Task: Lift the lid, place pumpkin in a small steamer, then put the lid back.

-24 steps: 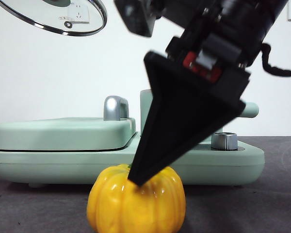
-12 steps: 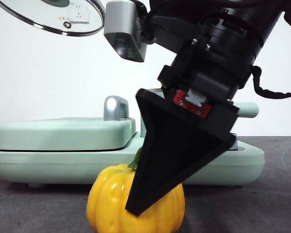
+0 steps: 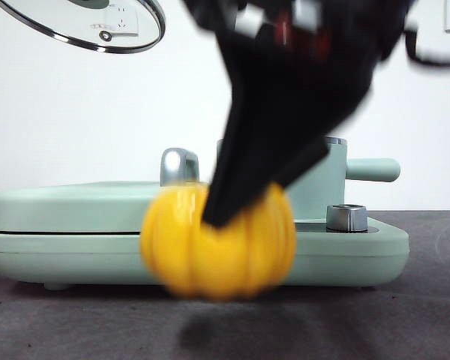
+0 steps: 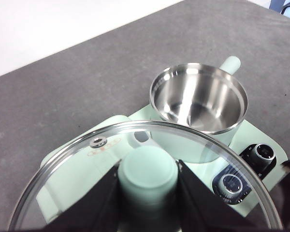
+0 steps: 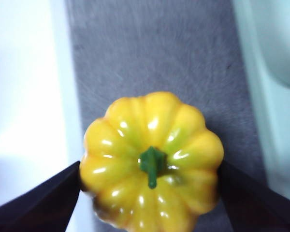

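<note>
The yellow-orange pumpkin (image 3: 232, 259) hangs blurred a little above the dark table, my right gripper (image 3: 225, 217) shut on it from above. The right wrist view shows the pumpkin (image 5: 152, 140) from the top, green stem up, with that gripper (image 5: 149, 186) pressing its two sides. High at the upper left, the glass lid (image 3: 90, 22) is held in the air. My left gripper (image 4: 149, 188) is shut on the mint knob of the lid (image 4: 77, 164). Below the lid stands the small steamer (image 4: 232, 87), uncovered, its steel inside bare. The steamer (image 3: 322, 187) stands behind the right arm.
A wide mint-green base (image 3: 360, 247) carries a flat griddle cover (image 3: 90, 202) with a silver handle (image 3: 178, 166). A silver knob (image 3: 346, 217) sits in front of the steamer. The steamer's side handle (image 3: 371, 169) points right.
My right gripper came down around the pumpkin on the table, shut on it and has lifted it off the table. The lid stays held high.
</note>
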Tool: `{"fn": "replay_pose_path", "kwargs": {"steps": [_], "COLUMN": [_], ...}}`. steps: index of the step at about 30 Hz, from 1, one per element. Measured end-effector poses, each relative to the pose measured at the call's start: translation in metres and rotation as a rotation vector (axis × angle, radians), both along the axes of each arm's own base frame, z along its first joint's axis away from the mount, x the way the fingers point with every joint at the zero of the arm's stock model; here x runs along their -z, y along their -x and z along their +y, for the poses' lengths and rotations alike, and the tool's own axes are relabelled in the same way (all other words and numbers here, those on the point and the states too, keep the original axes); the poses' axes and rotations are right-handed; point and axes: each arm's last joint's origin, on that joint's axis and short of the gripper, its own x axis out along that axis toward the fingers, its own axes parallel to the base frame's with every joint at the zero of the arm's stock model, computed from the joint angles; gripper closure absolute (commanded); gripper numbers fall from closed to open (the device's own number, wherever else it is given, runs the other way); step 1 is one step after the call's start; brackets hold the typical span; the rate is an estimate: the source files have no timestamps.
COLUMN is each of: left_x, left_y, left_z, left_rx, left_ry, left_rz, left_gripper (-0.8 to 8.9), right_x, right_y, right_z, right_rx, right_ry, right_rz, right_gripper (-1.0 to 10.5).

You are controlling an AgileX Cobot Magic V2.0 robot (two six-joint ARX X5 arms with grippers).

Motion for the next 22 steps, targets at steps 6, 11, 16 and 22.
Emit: {"fn": "replay_pose_path", "kwargs": {"steps": [6,11,16,22], "left_x": [-0.001,-0.001,-0.001,-0.001], "left_y": [-0.001,-0.001,-0.001,-0.001], "left_z": [0.000,0.000,0.000,0.000], "left_rx": [0.000,0.000,0.000,0.001], "left_ry": [0.008,0.008,0.007,0.006], "left_rz": [-0.015,-0.015,-0.015,-0.016], "left_gripper": [8.03,8.03,8.03,8.03], "right_x": [-0.046,-0.084,-0.120,-0.152], "right_y": [-0.003,-0.013,-0.022,-0.043], "right_z": [-0.016,-0.034,-0.053,-0.069], "right_rx": [0.174,0.375,0.527,0.640], "right_ry": [0.028,0.092,0.102,0.071], "right_rz": [0.059,0.119,0.101,0.072], "right_gripper": [5.9,5.9,5.9,5.9]}}
